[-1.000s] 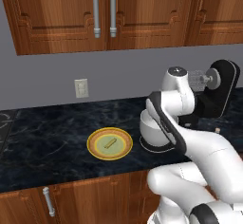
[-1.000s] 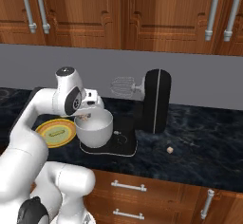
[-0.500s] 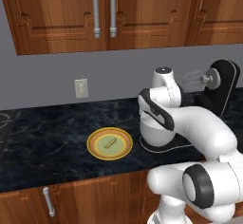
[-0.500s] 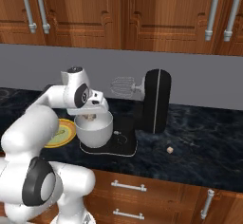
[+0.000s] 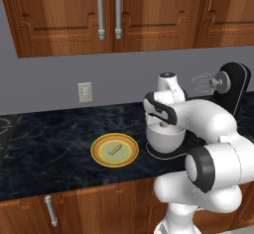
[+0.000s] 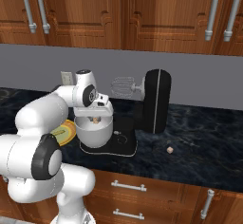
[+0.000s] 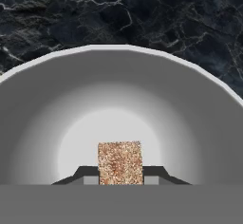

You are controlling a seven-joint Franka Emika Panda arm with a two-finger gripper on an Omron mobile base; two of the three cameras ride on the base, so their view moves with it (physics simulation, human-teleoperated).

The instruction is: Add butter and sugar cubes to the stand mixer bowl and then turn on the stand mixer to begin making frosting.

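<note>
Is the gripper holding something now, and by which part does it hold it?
Yes: the gripper holds a sugar cube by two opposite sides, above the stand mixer bowl.

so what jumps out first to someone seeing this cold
The gripper is shut on a brown speckled sugar cube right over the white stand mixer bowl. To the bowl's right stands the black stand mixer, head tilted back. To the bowl's left, the butter lies on a yellow plate.

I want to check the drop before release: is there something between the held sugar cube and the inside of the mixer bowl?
Nothing visible. The gripper holds the sugar cube directly above the stand mixer bowl, whose bottom is bare below it.
</note>
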